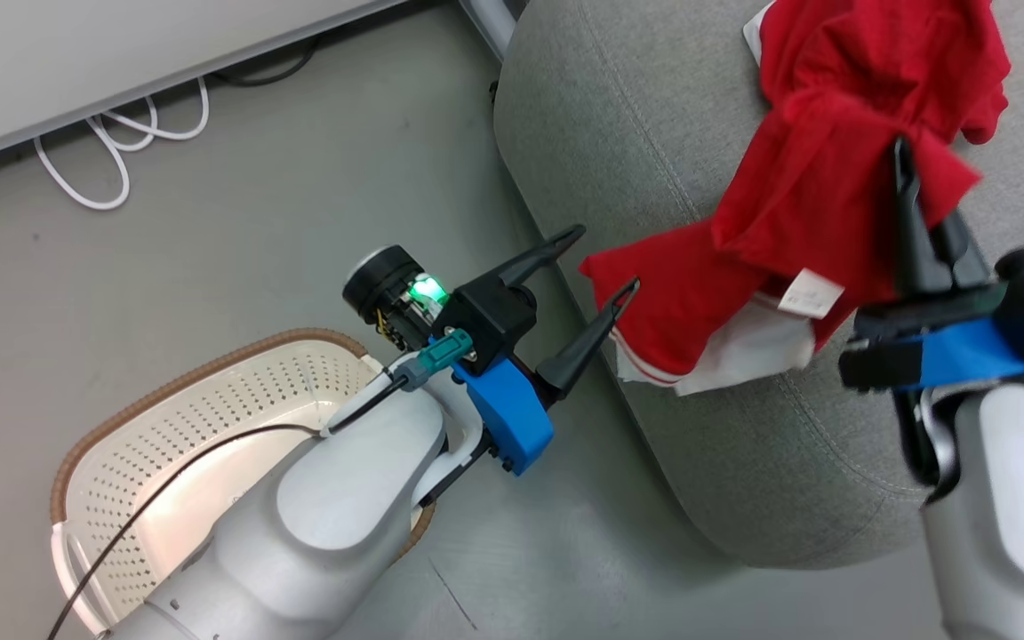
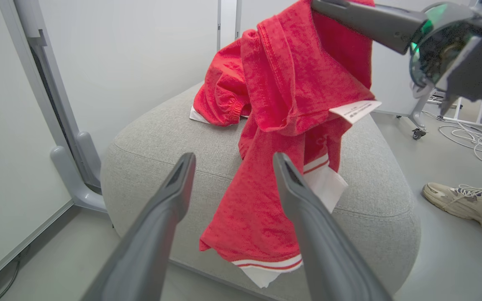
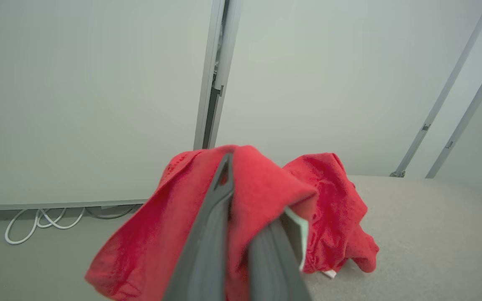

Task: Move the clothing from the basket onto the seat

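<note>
The right claw [image 1: 903,156] is clamped on a red shirt [image 1: 796,178], its two fingers pressed together with a bunch of cloth between them, above the grey seat [image 1: 619,124]. From the grip the shirt hangs long and slanting, white-striped lower edge lowest. It is draped over the seat's rounded edge and points toward the left claw [image 1: 605,258]. That claw is spread wide and holds nothing, just beside the shirt's low end, over the floor [image 1: 299,222] between seat and basket [image 1: 210,369]. The rest of the shirt [image 3: 333,196] lies crumpled on the seat behind. A white cable [image 1: 121,142] loops by the wall [image 1: 76,53], and a person's shoe [image 2: 462,202] stands beyond the seat.
</note>
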### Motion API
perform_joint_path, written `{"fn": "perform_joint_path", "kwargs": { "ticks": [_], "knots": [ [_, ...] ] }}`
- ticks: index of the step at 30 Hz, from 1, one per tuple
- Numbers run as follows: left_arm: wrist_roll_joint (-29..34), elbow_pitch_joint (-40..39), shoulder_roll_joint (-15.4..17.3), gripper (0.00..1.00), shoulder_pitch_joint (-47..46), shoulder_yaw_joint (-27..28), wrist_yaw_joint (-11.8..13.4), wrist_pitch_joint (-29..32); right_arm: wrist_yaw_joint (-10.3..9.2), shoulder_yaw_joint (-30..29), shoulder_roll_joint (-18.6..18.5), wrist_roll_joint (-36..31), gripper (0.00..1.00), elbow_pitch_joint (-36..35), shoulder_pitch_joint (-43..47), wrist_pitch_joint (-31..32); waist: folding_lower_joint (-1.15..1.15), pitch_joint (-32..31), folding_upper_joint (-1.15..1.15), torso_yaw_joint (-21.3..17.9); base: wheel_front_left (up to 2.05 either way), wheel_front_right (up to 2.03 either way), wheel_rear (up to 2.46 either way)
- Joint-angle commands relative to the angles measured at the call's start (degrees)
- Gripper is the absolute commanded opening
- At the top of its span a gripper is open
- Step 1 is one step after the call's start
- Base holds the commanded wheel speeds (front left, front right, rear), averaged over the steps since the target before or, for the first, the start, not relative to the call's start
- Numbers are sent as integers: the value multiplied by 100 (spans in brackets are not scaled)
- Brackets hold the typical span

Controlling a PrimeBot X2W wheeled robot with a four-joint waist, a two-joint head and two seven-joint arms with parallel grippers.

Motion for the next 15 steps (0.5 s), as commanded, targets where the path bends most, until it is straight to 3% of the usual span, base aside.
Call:
{"fn": "perform_joint_path", "kwargs": {
  "ticks": [1, 8, 15],
  "knots": [
    [29, -39, 74, 100, -74, 33, 38, 26, -3, 96, -161, -79, 0, -102, -279, -6, 0, 117, 0, -2, 0, 0, 0],
    [111, -315, 301, 100, -263, 5, 92, 211, -3, -81, -904, -50, 0, -363, -1537, -5, 0, 662, 0, 84, 0, 0, 0],
    [232, -793, 638, 100, -537, 20, 166, 514, -3, -1090, -1570, 170, 0, -476, -2582, -5, 0, 1378, 0, 189, 0, 0, 0]
  ]
}}
